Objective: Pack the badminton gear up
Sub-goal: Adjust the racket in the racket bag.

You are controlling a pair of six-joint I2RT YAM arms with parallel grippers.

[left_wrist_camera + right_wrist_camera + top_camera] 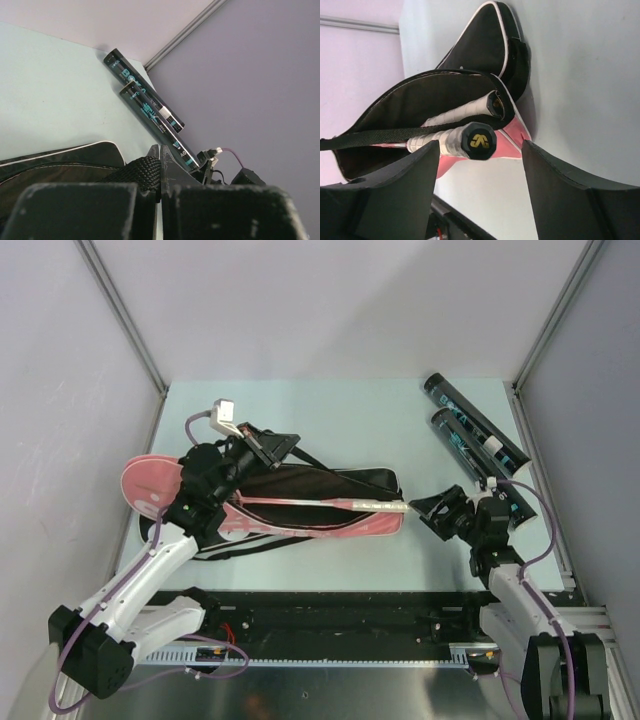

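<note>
A black and pink racket bag [330,483] lies open across the table. Two rackets lie in it, their pale wrapped handles [380,506] pointing right. My left gripper [272,446] is shut on the bag's black webbing strap [140,172] and holds it up over the bag. In the right wrist view one handle's black butt cap [479,141] pokes out of the bag mouth, and the second handle [470,107] lies just inside. My right gripper [480,170] stands open just short of that cap, touching nothing. Two dark tubes [478,423] with teal print lie at the back right.
The bag's wide pink end [150,483] reaches the left wall. The tubes [145,95] lie slantwise along the right frame rail [540,470], the nearer one ending beside my right arm. Bare pale table [330,415] lies behind the bag.
</note>
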